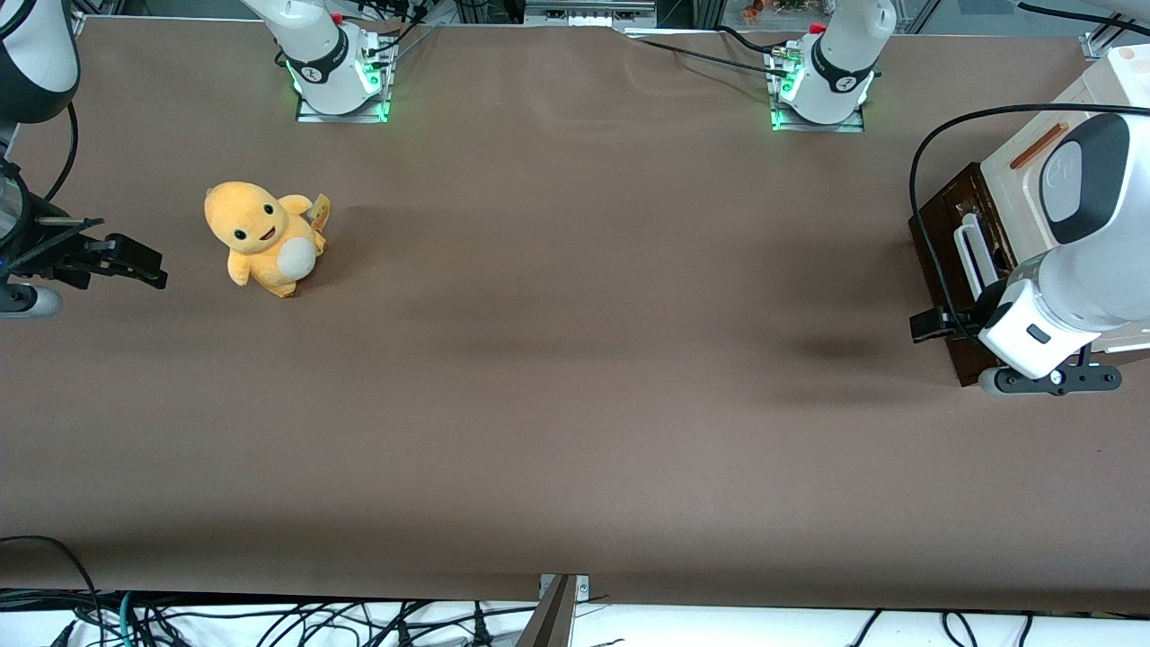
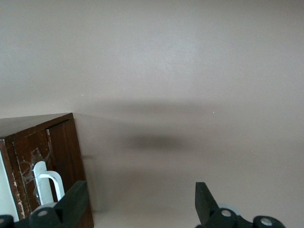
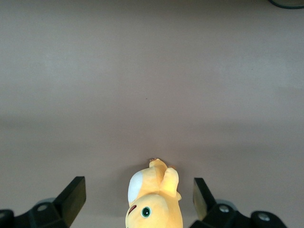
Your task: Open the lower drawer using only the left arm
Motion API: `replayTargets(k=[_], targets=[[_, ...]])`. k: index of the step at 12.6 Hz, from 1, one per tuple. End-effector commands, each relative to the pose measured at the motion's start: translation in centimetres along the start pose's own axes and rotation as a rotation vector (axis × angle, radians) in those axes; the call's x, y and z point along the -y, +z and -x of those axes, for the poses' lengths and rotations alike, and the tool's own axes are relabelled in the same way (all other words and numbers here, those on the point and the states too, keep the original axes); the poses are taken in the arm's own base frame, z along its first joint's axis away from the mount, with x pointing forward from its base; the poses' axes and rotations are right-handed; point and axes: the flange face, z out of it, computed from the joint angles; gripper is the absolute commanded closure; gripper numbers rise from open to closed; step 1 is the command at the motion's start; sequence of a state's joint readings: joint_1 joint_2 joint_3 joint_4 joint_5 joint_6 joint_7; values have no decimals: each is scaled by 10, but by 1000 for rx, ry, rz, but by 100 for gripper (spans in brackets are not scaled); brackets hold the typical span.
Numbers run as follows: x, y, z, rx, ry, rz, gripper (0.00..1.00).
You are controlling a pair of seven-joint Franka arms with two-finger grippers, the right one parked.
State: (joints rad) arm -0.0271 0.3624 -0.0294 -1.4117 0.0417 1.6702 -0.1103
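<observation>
Hovering high beside the drawer front (image 1: 954, 270), the left arm's (image 1: 1078, 270) pincer (image 2: 140, 202) spreads wide, ready to straddle the white handle (image 2: 47, 187).

No readable text, label, brand, number or sign on anything in any view.

The left arm (image 1: 1092, 261) is a bulky white shell with a dark grey oval panel and a thin black cable (image 1: 925, 171) looping off it. Its gripper (image 2: 140, 209), by the drawer front at the working arm's end of the bench, is black, with two wedge-shaped fingers (image 2: 73, 202) set wide apart and round silver screws at their roots.
</observation>
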Motion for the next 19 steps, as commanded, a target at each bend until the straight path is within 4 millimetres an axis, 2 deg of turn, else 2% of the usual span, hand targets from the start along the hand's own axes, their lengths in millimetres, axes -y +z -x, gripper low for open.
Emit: replayTargets(k=[1, 9, 13, 17, 19], targets=[[1, -6, 6, -3, 23, -17, 0], [-6, -7, 6, -5, 16, -13, 0], [-10, 3, 7, 27, 19, -28, 0], [-5, 10, 10, 68, 13, -37, 0], [-6, 14, 12, 85, -36, -81, 0]])
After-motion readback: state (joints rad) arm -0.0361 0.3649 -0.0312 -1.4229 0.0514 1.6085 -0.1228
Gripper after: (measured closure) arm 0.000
